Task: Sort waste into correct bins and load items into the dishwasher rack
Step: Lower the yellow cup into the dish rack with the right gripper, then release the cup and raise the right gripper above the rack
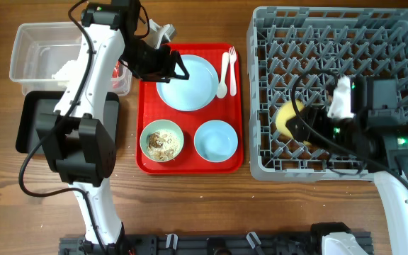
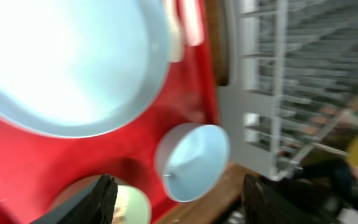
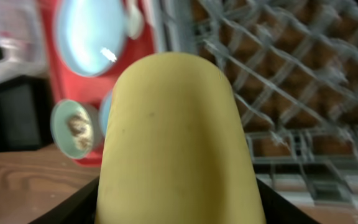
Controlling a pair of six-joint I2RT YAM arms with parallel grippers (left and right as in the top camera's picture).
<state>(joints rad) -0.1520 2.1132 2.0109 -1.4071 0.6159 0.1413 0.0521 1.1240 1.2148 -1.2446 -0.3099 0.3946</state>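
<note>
Over rack point(image 1: 275, 42), right gripper point(image 1: 304, 129) grasping yellow cup point(image 1: 287, 117); left gripper point(image 1: 178, 69) released above plate point(image 1: 193, 91).

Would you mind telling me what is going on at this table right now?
Two robot arms are clearing a meal. The right gripper holds a yellow cup over the grey dishwasher rack. The left gripper is open and empty, hovering over the red tray beside the plate. The plate, a bowl with food scraps, an empty bowl and the spoon and fork sit on that tray, not yet loaded.
</note>
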